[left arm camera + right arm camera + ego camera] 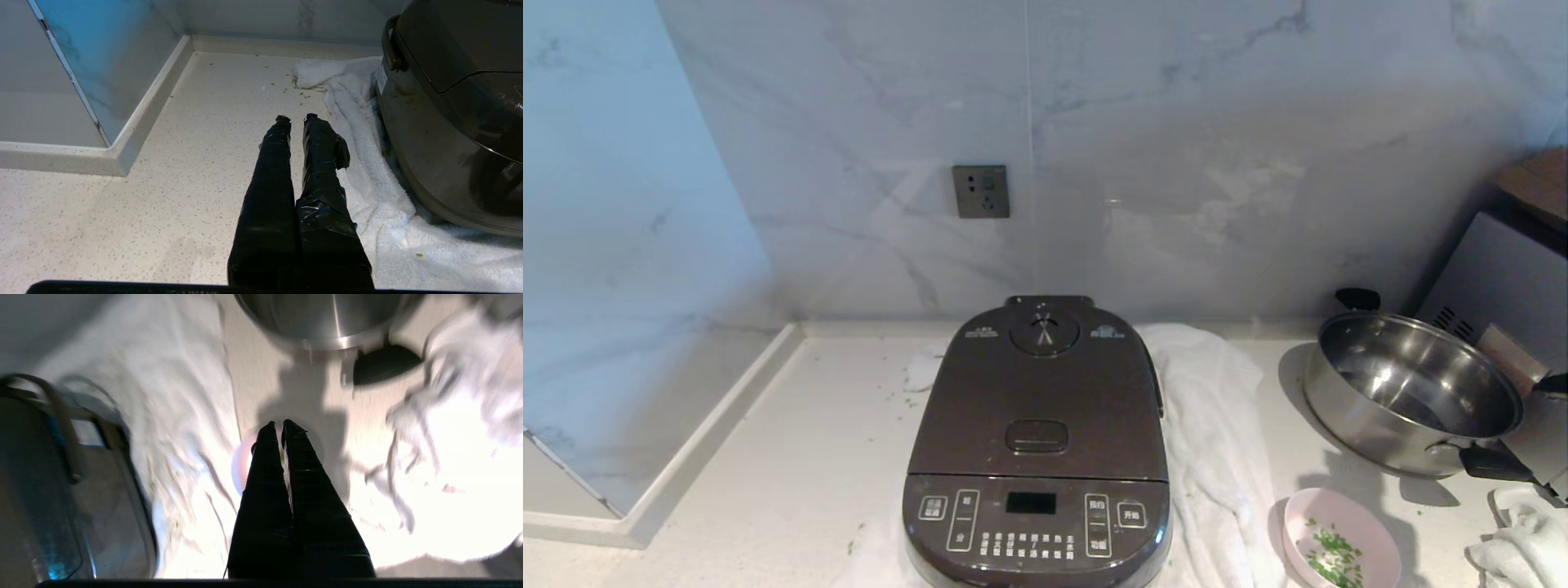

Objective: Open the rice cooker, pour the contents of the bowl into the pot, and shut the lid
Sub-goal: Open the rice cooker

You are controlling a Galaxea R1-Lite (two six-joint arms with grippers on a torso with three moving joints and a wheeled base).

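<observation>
The dark-brown rice cooker stands mid-counter on a white towel, and its lid is down, so the pot is hidden. The pale pink bowl sits at the cooker's front right and holds green chopped contents. Neither arm shows in the head view. In the right wrist view my right gripper is shut and empty, hovering over the bowl, with the cooker to one side. My left gripper is shut and empty, well above the bare counter beside the cooker's side.
A shiny steel pan with black handles sits behind the bowl at the right. A crumpled white cloth lies at the front right, below a grey appliance. Marble walls close the back and left. Green bits litter the counter.
</observation>
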